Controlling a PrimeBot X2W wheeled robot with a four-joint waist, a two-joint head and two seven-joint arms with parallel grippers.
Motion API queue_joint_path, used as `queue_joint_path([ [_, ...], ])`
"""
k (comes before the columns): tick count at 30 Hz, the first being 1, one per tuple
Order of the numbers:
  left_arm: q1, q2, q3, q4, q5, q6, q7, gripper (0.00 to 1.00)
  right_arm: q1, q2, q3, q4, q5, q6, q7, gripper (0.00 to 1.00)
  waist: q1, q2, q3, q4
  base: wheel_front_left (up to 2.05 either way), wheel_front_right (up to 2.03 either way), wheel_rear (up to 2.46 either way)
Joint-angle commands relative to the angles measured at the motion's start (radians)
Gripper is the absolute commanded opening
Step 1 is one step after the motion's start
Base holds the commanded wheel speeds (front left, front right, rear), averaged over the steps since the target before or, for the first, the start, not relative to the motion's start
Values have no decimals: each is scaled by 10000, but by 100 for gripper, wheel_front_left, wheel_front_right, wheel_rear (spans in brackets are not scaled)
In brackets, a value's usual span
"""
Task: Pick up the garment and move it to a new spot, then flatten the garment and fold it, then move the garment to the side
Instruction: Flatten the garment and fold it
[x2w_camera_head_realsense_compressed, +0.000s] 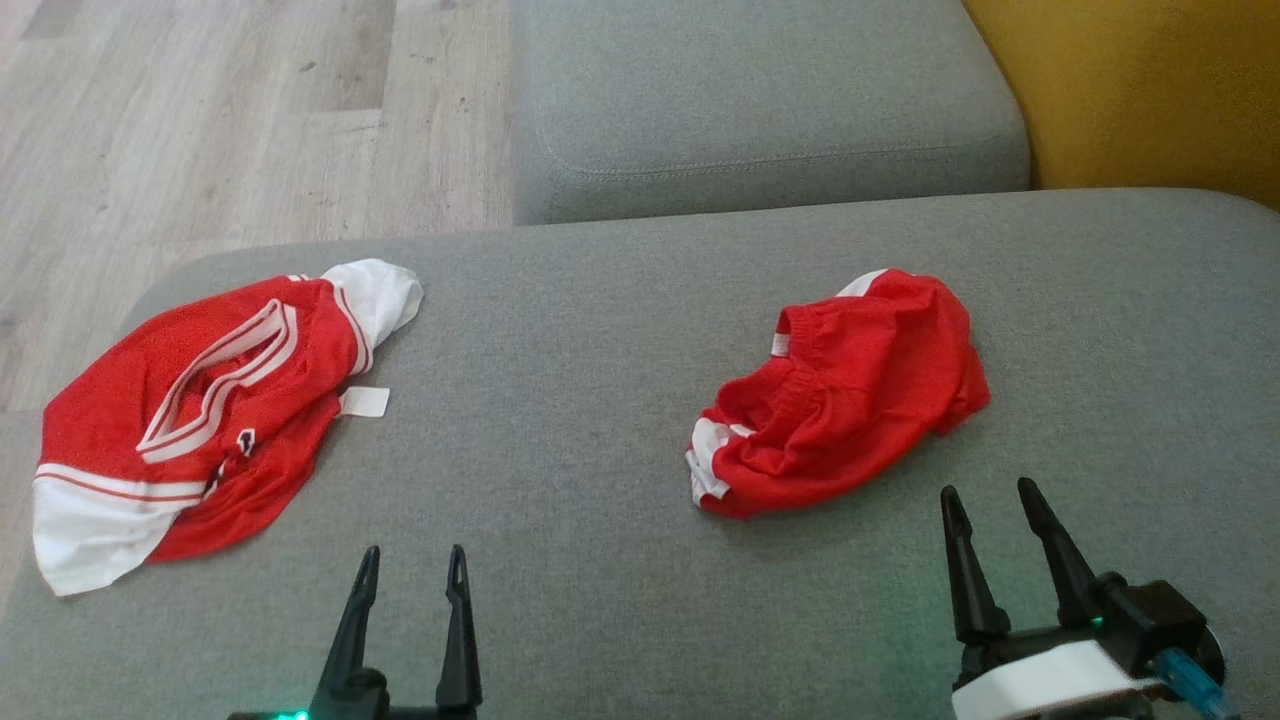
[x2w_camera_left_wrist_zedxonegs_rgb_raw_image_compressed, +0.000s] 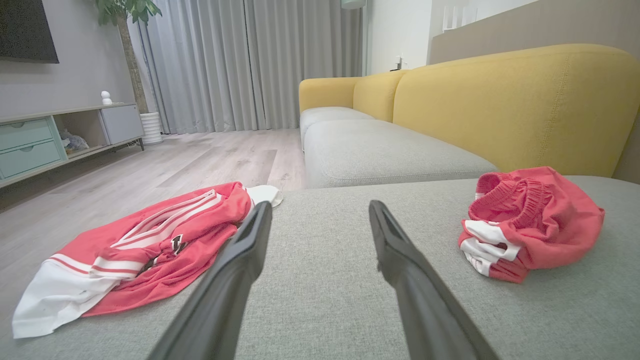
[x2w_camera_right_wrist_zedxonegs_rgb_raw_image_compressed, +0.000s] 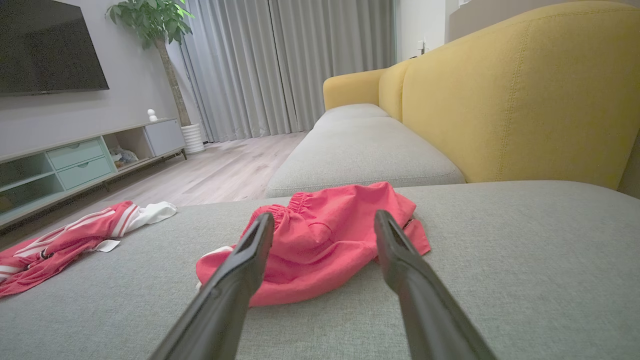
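Red shorts (x2w_camera_head_realsense_compressed: 850, 395) with white trim lie crumpled on the right half of the grey sofa cushion (x2w_camera_head_realsense_compressed: 580, 430); they also show as the red shorts (x2w_camera_left_wrist_zedxonegs_rgb_raw_image_compressed: 530, 222) and red shorts (x2w_camera_right_wrist_zedxonegs_rgb_raw_image_compressed: 325, 245). A red and white jersey (x2w_camera_head_realsense_compressed: 190, 410) lies bunched at the cushion's left edge, seen again as the jersey (x2w_camera_left_wrist_zedxonegs_rgb_raw_image_compressed: 150, 245) and jersey (x2w_camera_right_wrist_zedxonegs_rgb_raw_image_compressed: 65, 240). My right gripper (x2w_camera_head_realsense_compressed: 985, 495) is open just in front of the shorts, its fingers apart around nothing (x2w_camera_right_wrist_zedxonegs_rgb_raw_image_compressed: 320, 220). My left gripper (x2w_camera_head_realsense_compressed: 412, 558) is open near the front edge, between the two garments (x2w_camera_left_wrist_zedxonegs_rgb_raw_image_compressed: 320, 207).
A second grey seat cushion (x2w_camera_head_realsense_compressed: 760, 100) lies beyond, with the yellow backrest (x2w_camera_head_realsense_compressed: 1150, 90) at the right. Wooden floor (x2w_camera_head_realsense_compressed: 220, 110) drops off past the left edge. A TV cabinet (x2w_camera_right_wrist_zedxonegs_rgb_raw_image_compressed: 85, 160) and a potted plant (x2w_camera_right_wrist_zedxonegs_rgb_raw_image_compressed: 155, 20) stand across the room.
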Motion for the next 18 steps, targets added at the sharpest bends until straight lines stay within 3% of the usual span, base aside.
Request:
queue_joint_path([
  [1, -346, -25, 375, -296, 4, -61, -82, 100, -354, -57, 201, -321, -31, 67, -51, 100, 0, 0, 2, 0, 0, 0, 0],
  [18, -430, -26, 355, -296, -6, -46, -82, 100, -355, -38, 194, -351, -25, 67, -51, 100, 0, 0, 117, -17, 0, 0, 0],
])
